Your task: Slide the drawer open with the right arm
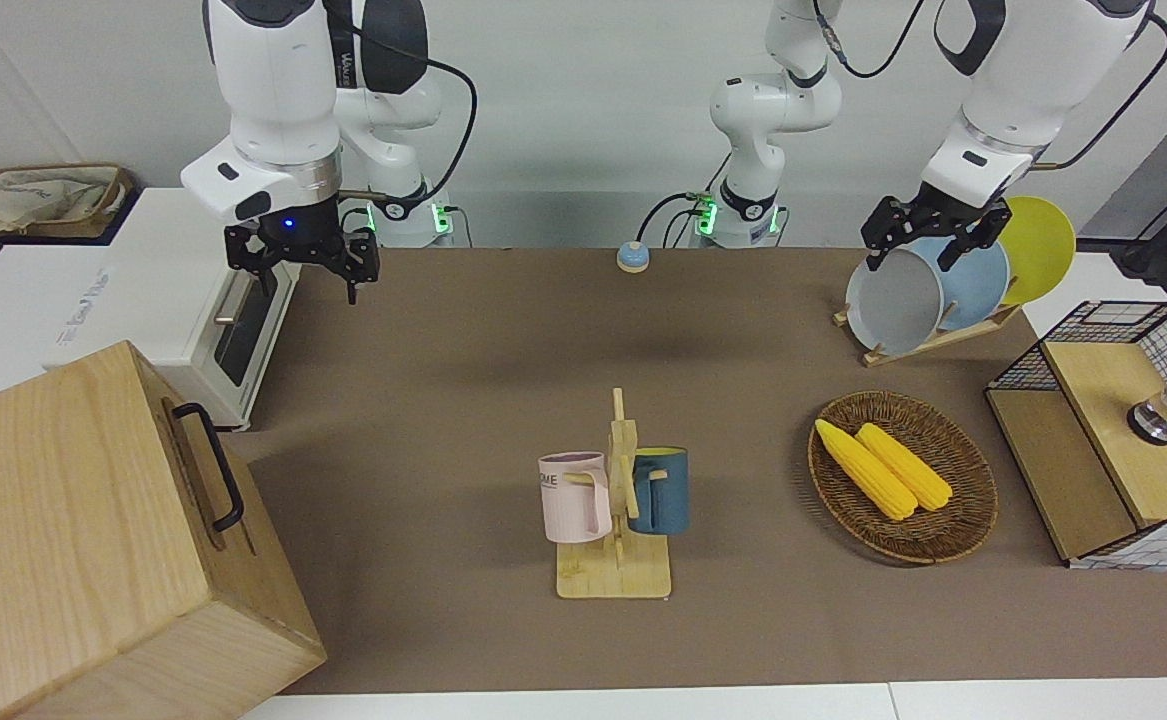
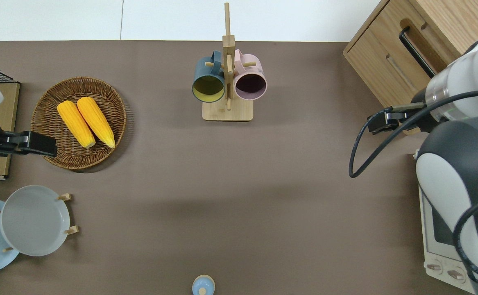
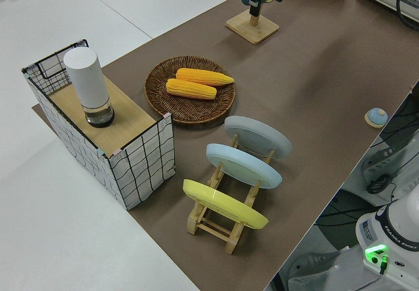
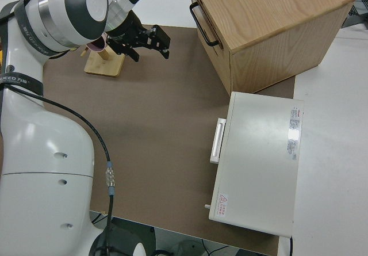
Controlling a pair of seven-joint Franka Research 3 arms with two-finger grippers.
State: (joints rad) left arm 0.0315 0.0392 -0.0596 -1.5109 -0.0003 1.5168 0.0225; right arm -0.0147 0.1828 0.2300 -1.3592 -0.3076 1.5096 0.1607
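Right gripper [image 1: 305, 268], fingers apart and holding nothing, hangs in the air near the drawer [image 2: 387, 62], clear of its handle [image 1: 211, 463]; left arm parked.

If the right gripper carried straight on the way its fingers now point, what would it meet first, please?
The right gripper points down, so most likely the bare brown table mat, short of the drawer; its height is hard to judge.

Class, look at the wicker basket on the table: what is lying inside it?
Inside the wicker basket lie two yellow corn cobs, side by side and touching. They cover part of its woven bottom, so anything beneath them cannot be seen.
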